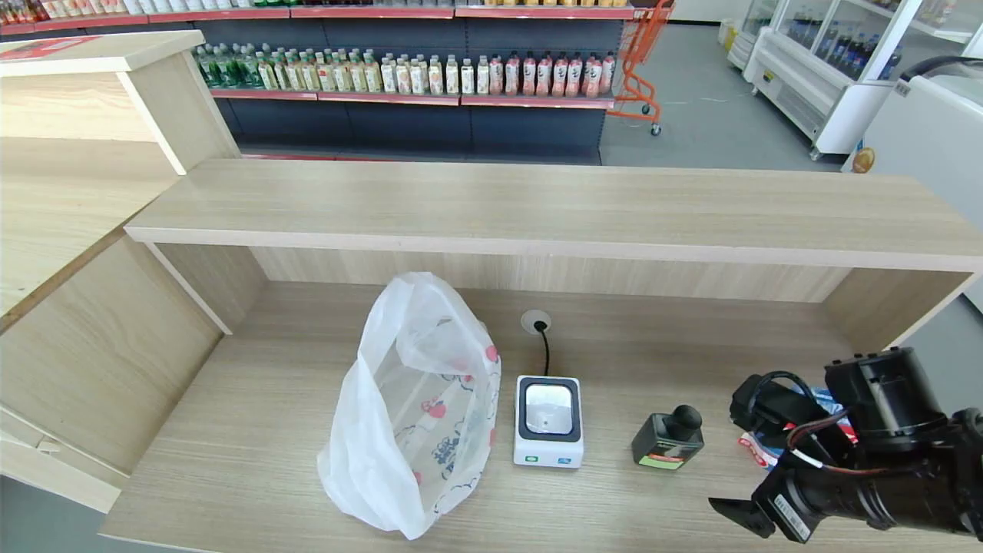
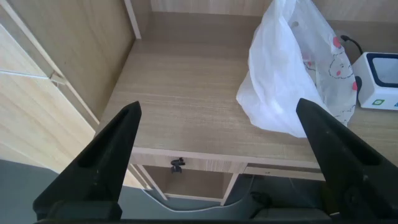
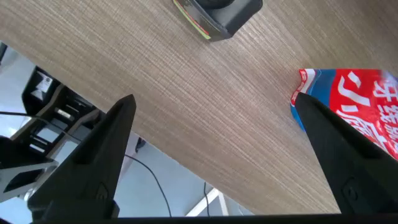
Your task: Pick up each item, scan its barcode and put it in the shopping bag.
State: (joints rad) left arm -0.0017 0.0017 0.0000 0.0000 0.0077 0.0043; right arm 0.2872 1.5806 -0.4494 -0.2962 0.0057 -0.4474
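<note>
Jaws of the right gripper stood spread wide above the counter, a red-and-blue packet lying with its corner at one fingertip and a black bottle nearby. Farther along, the left gripper, also spread, hung over the counter's near edge beside the white shopping bag, which sat just left of the scanner.

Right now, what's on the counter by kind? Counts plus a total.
White shopping bag: 1
Barcode scanner: 1
Dark bottle: 1
Red and blue packet: 1
Total: 4
</note>
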